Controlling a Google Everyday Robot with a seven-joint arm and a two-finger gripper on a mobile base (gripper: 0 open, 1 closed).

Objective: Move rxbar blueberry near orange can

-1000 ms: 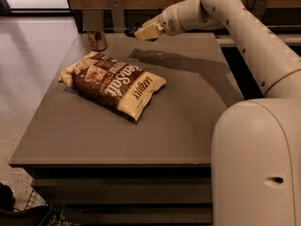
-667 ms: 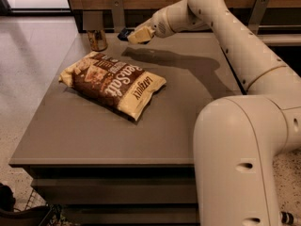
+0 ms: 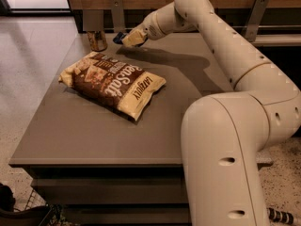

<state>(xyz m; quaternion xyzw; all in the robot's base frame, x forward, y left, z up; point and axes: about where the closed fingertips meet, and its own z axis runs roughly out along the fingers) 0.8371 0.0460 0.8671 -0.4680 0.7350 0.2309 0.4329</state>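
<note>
rxbar blueberry (image 3: 118, 36) mostly hidden, clamped in gripper (image 3: 127, 38) near orange can (image 3: 97, 40).

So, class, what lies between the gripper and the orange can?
In the camera view, only the rxbar, held at the tip of the gripper, sticks out toward the can; past it, bare table.

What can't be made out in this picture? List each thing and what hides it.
Camera view, all items:
1. Of the snack bar only a dark blue end shows; the gripper, at the far side of the table near the can, covers the rest.
2. The can's label is too small to read.
3. The robot arm is cut off by the bottom edge.
</note>
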